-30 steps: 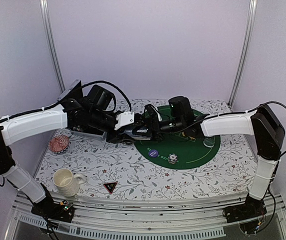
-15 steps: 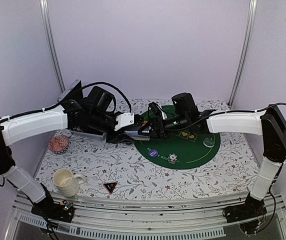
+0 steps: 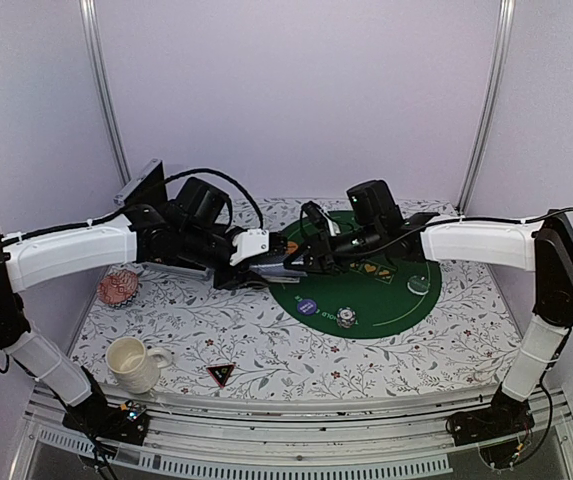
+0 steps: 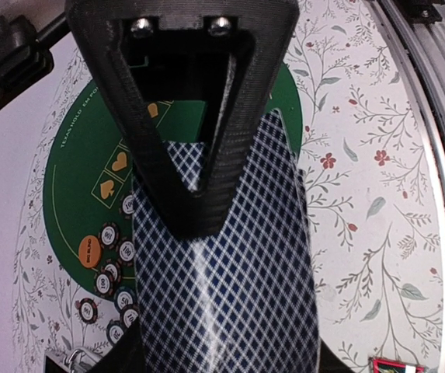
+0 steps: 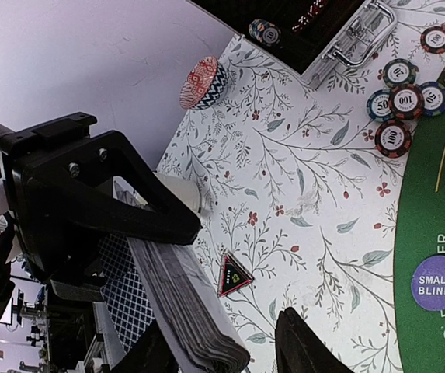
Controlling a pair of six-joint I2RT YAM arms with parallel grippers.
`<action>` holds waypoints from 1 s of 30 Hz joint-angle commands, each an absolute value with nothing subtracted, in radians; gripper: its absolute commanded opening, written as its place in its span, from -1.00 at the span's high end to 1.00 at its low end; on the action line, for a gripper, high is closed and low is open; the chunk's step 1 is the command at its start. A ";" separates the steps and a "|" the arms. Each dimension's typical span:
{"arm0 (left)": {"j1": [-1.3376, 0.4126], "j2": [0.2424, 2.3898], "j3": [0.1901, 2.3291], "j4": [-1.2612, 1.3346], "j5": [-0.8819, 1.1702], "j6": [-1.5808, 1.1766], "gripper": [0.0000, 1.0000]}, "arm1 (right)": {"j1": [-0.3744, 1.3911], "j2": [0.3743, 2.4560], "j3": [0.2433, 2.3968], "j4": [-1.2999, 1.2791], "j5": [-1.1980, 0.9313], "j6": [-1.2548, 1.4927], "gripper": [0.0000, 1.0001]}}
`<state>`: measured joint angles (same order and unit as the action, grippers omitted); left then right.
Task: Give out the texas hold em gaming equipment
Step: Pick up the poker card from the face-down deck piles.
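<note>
My left gripper (image 4: 206, 264) is shut on a deck of playing cards (image 4: 222, 264) with a blue-and-white diamond back, held above the left edge of the green felt mat (image 3: 396, 300). My right gripper (image 5: 226, 342) meets it from the right. Its jaws stand apart around the free end of the deck (image 5: 183, 303), with a gap left on one side. Loose poker chips (image 5: 408, 93) lie by the mat's edge, and a small stack of chips (image 3: 346, 318) sits on the felt. A purple small-blind button (image 5: 436, 283) and an orange button (image 4: 90, 249) rest on the mat. The black triangular marker (image 3: 220, 375) lies near the front.
A cream mug (image 3: 131, 363) stands front left, and a pink patterned dish (image 3: 118, 287) sits at the left edge. An open dark case with a chrome latch (image 5: 354, 35) lies at the back left. A small white disc (image 3: 421, 284) sits on the mat's right side.
My right gripper has shifted slightly right at the deck and its jaws have narrowed around the deck's end. The left gripper has kept hold of the deck with little movement.
</note>
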<state>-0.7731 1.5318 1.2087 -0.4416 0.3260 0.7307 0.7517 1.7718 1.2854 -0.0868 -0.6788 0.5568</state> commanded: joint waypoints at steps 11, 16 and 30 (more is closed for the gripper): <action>-0.784 1.485 1.173 -0.363 0.334 0.704 0.11 | 0.734 1.713 1.341 -0.139 -0.646 0.525 -0.05; -0.785 1.485 1.167 -0.353 0.331 0.695 0.11 | 0.731 1.715 1.340 -0.141 -0.663 0.534 0.26; -0.781 1.488 1.147 -0.326 0.296 0.663 0.10 | 0.712 1.677 1.315 -0.149 -0.660 0.567 0.90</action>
